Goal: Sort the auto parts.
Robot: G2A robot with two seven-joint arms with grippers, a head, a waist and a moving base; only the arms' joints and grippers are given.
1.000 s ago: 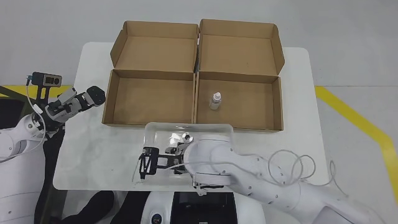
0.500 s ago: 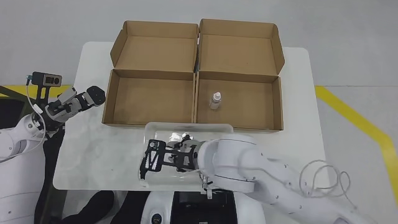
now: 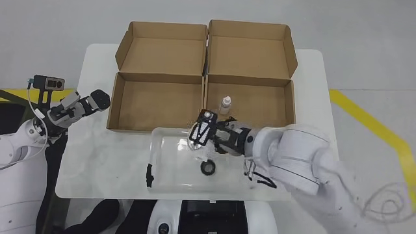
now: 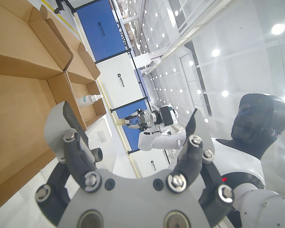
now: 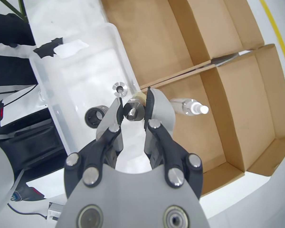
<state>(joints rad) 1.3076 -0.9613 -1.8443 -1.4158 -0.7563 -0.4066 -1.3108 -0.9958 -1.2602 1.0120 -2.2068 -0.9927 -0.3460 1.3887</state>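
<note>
My right gripper [image 5: 133,104] is shut on a dark round metal part [image 5: 132,113] with a small stud, held over the far rim of the clear plastic tray [image 5: 44,79] next to the cardboard boxes. From above, that gripper [image 3: 203,130] hangs just in front of the right box [image 3: 260,114]. In the tray lie a black ring [image 5: 93,119] and a silver disc with a hole [image 5: 119,89]; the black ring [image 3: 207,168] also shows from above. At the table's left edge my left gripper [image 3: 97,99] stands open with nothing in it, its fingers [image 4: 72,119] spread wide.
Two open cardboard boxes stand side by side behind the tray: the left box [image 3: 156,104] is empty, and the right one holds a small white spray bottle [image 3: 225,105]. Black tape [image 5: 48,48] marks the tray's end. Bare white table lies left of the tray.
The right arm has swung from the tray's front left end to its far edge by the boxes, carrying the metal part. The black ring is now uncovered. The left arm has stayed put.
</note>
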